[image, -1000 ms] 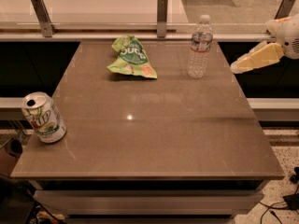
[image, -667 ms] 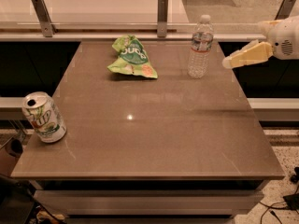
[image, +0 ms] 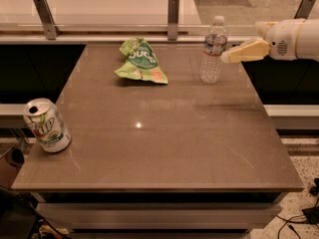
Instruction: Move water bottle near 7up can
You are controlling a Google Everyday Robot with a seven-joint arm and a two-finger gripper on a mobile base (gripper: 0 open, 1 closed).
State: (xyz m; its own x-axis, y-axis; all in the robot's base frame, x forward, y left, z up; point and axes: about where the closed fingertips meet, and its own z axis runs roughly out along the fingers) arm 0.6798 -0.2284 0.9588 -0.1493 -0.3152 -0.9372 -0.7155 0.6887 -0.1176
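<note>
Beside the upright water bottle (image: 213, 54) on the counter's (image: 159, 148) far side, we note the tool (image: 229, 57); its grip is open.

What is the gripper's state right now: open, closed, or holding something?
Gripper: open; its tip is at the right side of the upright water bottle.

Looks like an office break area or a robot lab: plain brown table (image: 164, 133), white counter (image: 99, 4) on metal brackets (image: 173, 15) at the far side, speckled floor (image: 305, 166) with loose cables (image: 297, 218) near right. The gripper (image: 233, 56) hangs at far right, just beside the bottle (image: 213, 54).
</note>
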